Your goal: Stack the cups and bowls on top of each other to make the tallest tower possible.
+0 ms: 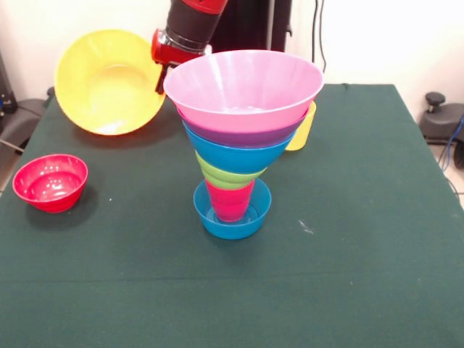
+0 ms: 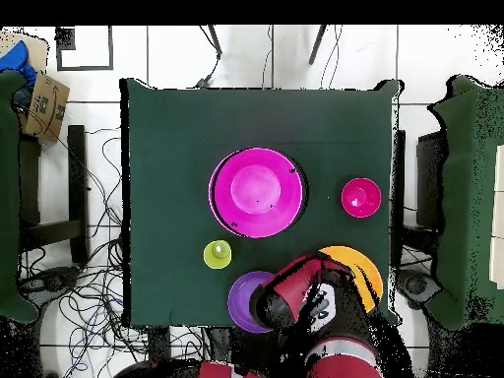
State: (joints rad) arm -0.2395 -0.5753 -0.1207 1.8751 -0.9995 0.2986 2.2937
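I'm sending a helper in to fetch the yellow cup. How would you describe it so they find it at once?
Start at the tower in the middle of the green table, topped by the wide pink bowl. Behind its right side the yellow cup peeks out, standing alone on the cloth. It is narrow and tall, unlike the big yellow bowl tilted at the far left.

A dark green cloth is spread over the tabletop. Behind it a plain pale wall is seen, with black cables hung down it. The floor is laid with light tiles, and loose cables are scattered over it. In the overhead view a cardboard box is seen at the upper left, and further green-covered furniture is placed at both sides. The room is evenly lit.
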